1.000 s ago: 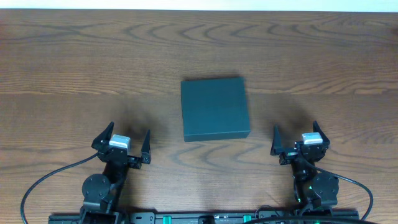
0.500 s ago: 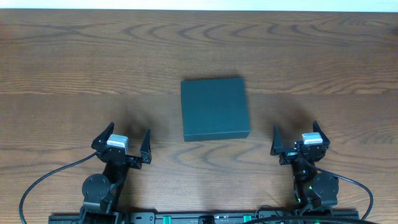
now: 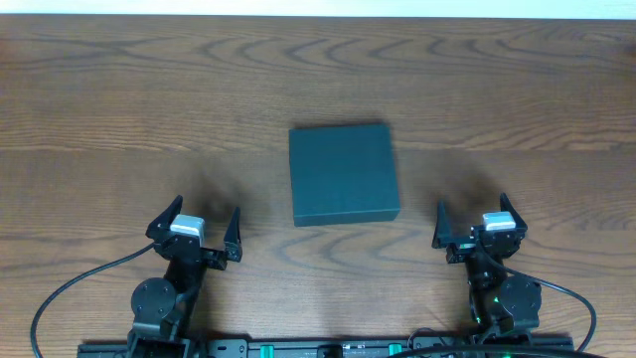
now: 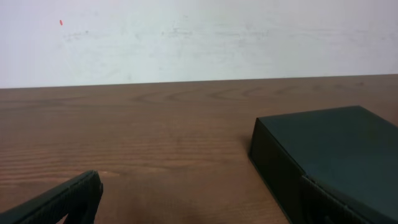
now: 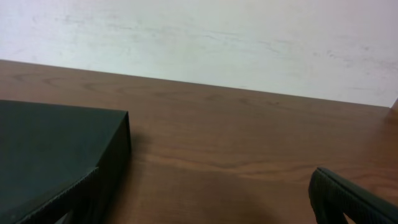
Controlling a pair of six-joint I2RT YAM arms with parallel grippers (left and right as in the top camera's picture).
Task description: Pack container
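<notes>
The container (image 3: 344, 174), a matte dark teal-green box with crisp straight edges and a flat closed top, is seen lying near the middle of the wood-grained brown surface (image 3: 119, 109). Bare wood is left on every side of it, most of all toward the far edge and both ends. The left gripper (image 3: 207, 212) and the right gripper (image 3: 472, 206) are held near the front edge, well apart from the box on either side, both empty with jaws spread wide.

no readable text, labels or numbers anywhere in view.
</notes>
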